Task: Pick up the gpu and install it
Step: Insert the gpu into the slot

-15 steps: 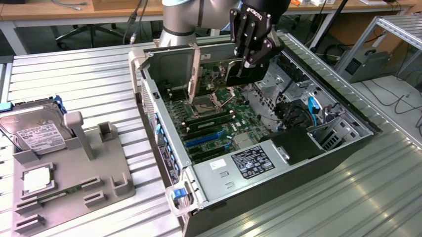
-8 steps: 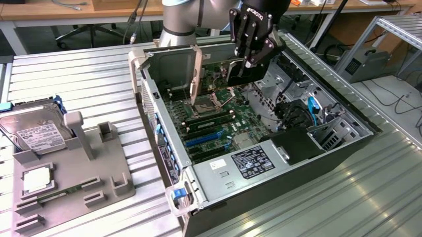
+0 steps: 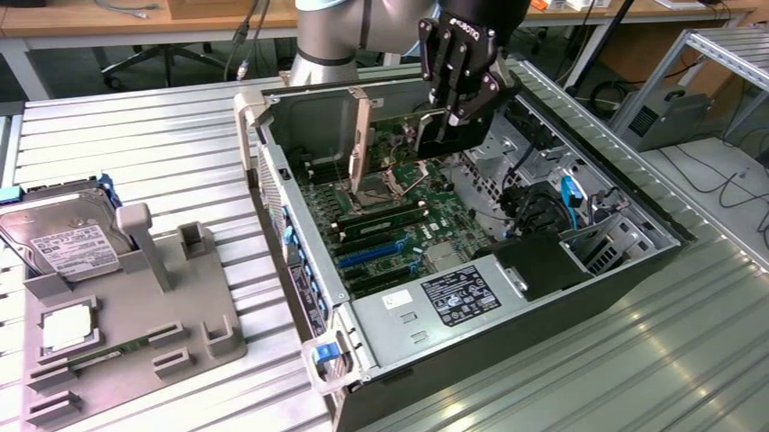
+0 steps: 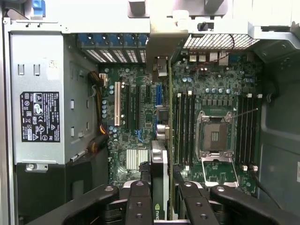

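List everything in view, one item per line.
table: one, silver, under everything
case: one, black and grey, open on the table
motherboard: one, green, inside the case
power supply: one, grey, inside the case
fixture: one, grey, exterior view's left of case
hard drive: one, silver, on the fixture
CPU: one, silver, on the fixture
memory stick: one, green, on the fixture
gpu: one, dark, held over the motherboard
arm: one, grey, above the case
gripper: one, black, shut on the gpu
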`<state>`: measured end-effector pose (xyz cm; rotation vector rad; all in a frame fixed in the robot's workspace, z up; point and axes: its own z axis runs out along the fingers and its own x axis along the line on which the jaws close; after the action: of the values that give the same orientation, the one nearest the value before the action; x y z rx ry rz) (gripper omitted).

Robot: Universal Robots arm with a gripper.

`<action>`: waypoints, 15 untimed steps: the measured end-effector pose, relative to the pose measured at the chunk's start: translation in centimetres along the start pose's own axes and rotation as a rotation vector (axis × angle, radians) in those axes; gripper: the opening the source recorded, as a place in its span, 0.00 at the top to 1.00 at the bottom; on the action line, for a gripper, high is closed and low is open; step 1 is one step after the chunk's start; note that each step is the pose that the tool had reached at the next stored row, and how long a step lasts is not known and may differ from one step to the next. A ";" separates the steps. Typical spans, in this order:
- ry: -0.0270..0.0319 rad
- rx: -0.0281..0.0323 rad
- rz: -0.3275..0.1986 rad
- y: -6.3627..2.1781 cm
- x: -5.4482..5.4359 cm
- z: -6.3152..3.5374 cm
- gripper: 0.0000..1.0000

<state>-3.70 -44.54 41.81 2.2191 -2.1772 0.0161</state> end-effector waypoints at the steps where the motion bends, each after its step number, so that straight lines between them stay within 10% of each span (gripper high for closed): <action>1: 0.0003 -0.0001 0.000 0.00 0.0 0.01 0.73; 7: 0.0354 -0.0003 0.001 0.39 0.0 0.21 0.73; 15: 0.0376 0.0005 0.023 1.11 -0.3 0.70 0.73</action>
<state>-4.83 -44.23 41.12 2.1757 -2.1836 0.0584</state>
